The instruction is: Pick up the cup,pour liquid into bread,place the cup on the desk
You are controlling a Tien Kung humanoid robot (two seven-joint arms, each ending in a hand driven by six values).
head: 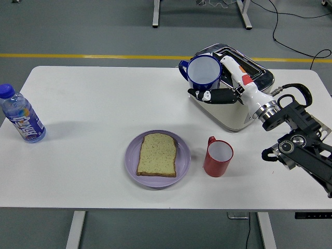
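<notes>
The blue cup [204, 72] is held in the air by the right hand [224, 85], fingers wrapped around its side, mouth tilted toward the camera, handle pointing away from the palm. Directly behind and under the hand sits the silver toaster [234, 88]. The forearm runs back from the hand toward the table's right edge. Below the hand, toward the near edge, stand a red mug [217, 156] and, beside it, the bread [157, 154] on a purple plate [133, 167]. Far across the table from the hand, at the opposite edge, stands a water bottle [22, 115], with bare white table [98, 104] between.
</notes>
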